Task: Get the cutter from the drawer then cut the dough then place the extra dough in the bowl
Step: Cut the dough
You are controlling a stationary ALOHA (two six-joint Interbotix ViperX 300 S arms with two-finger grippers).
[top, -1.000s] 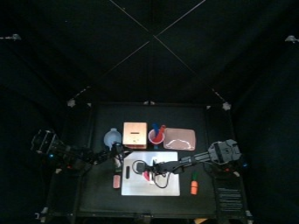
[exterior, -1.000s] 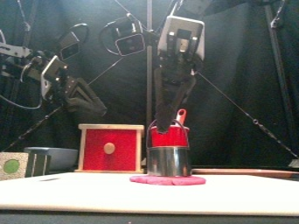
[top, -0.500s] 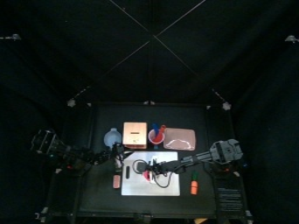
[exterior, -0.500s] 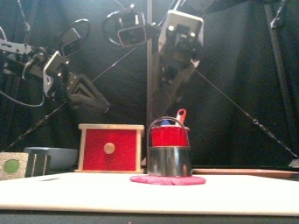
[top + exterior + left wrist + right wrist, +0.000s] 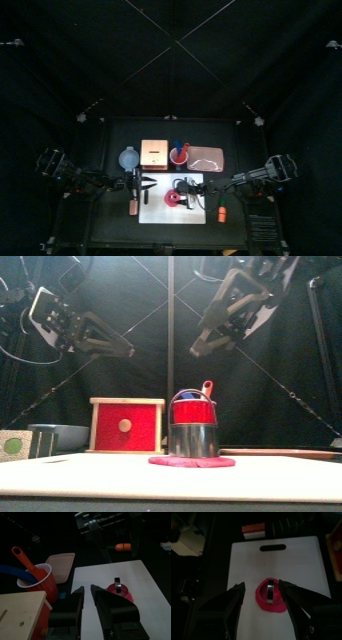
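Right gripper (image 5: 262, 587), wide open and empty, is poised above the cutter (image 5: 269, 592), which stands on the dough (image 5: 268, 604) below, in line with its jaws. Dough may be dragged up if stuck inside the cutter. Both arms are held high, angled down; left gripper (image 5: 87, 588) is narrowly parted, empty, cutter ahead.

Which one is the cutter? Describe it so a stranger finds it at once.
Find the white cutting board, the one large pale rectangle. On it lies a flat pink dough disc, and the cutter stands on that disc. It is the only shiny metal ring, unlike the red cup behind it.
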